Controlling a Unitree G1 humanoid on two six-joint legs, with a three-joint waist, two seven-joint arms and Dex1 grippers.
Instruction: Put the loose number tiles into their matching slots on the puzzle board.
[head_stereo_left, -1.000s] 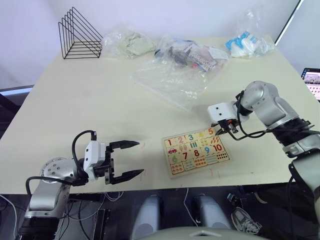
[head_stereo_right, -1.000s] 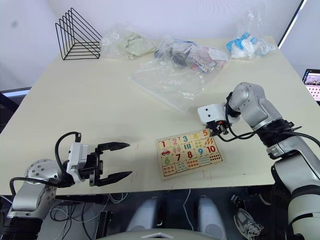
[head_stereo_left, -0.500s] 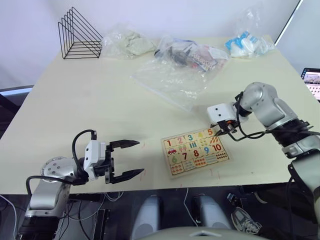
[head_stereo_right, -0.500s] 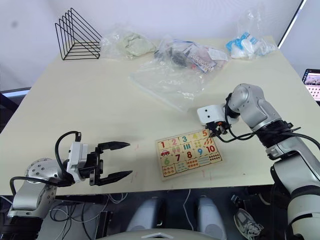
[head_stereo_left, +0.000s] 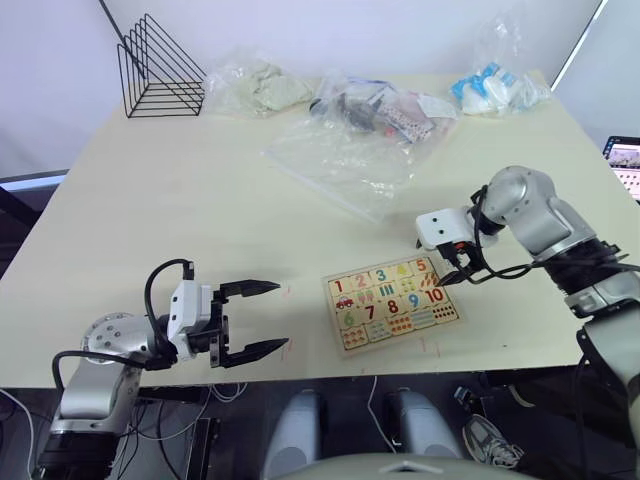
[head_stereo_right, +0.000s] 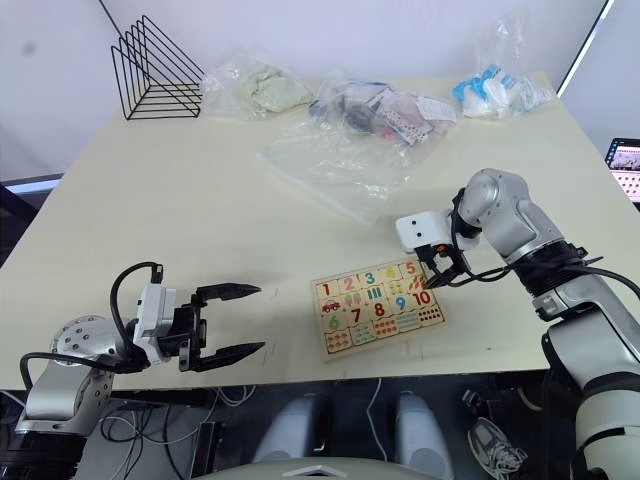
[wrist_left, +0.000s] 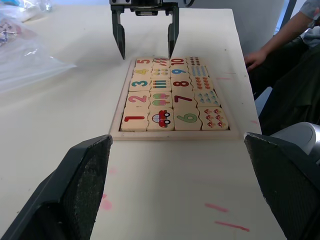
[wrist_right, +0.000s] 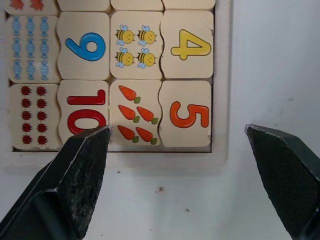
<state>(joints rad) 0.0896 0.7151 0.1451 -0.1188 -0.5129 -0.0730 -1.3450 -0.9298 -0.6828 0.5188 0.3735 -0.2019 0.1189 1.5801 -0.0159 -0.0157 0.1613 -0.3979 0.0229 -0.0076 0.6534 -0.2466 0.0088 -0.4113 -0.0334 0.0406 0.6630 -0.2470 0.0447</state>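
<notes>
The puzzle board (wrist_left: 170, 135) lies near the table's front edge, right of centre, with every slot that shows filled. The number tiles 1 (wrist_left: 135, 118), 2 (wrist_left: 138, 98), 3 (wrist_left: 141, 82), 4 (wrist_right: 189, 45) and 5 (wrist_right: 186, 114) sit in one row. My right gripper (head_stereo_left: 450, 275) hovers open just above the board's corner by the 5 tile, its fingers (wrist_right: 85, 175) spread to either side and holding nothing. My left gripper (head_stereo_left: 280, 316) stands open and empty over bare table to the left of the board.
A black wire rack (head_stereo_left: 160, 68) stands at the back left. Clear plastic bags (head_stereo_left: 345, 150) lie behind the board, with more filled bags (head_stereo_left: 495, 85) along the back edge. A person's hand (wrist_left: 257, 57) rests beyond the table's front edge.
My right gripper has opened. The left arm has not moved.
</notes>
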